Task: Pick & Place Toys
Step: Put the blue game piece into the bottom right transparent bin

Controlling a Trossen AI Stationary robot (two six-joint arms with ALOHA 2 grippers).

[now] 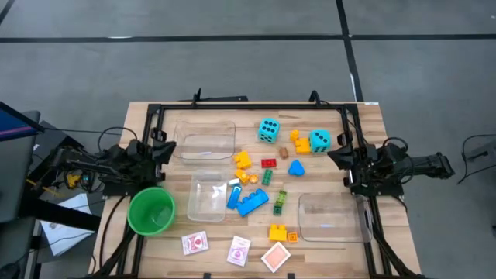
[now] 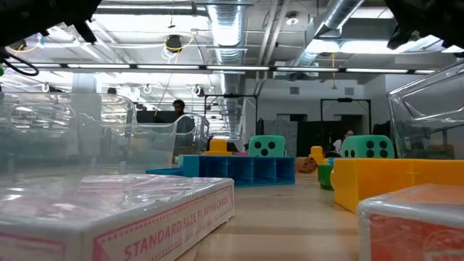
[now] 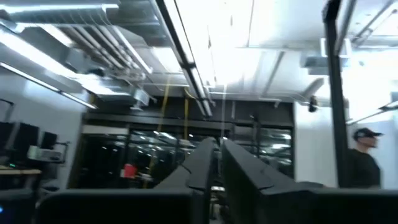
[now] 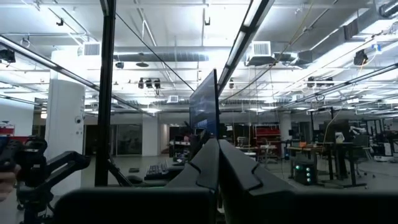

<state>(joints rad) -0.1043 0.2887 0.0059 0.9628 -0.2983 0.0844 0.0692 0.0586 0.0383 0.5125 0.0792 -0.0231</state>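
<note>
Two cyan dice (image 1: pixel 269 129) (image 1: pixel 319 140) rest on the table's far middle. Small yellow, orange, red, green and blue bricks (image 1: pixel 256 184) lie scattered at the centre, with a large blue brick (image 1: pixel 252 203) among them. Three playing-card packs (image 1: pixel 238 250) lie near the front edge; one also shows in the low view (image 2: pixel 123 214). My left gripper (image 1: pixel 169 149) is at the table's left side, shut and empty; its fingers show together in the left wrist view (image 3: pixel 217 163). My right gripper (image 1: pixel 335 155) is at the right side, shut and empty (image 4: pixel 217 158).
Three clear plastic bins stand on the table: far left (image 1: pixel 205 141), centre (image 1: pixel 209 195) and right front (image 1: pixel 332 217). A green cup (image 1: pixel 151 211) stands at the left front. A black frame (image 1: pixel 256 105) runs along the table's far edge. A person shows in the room beyond (image 3: pixel 362 162).
</note>
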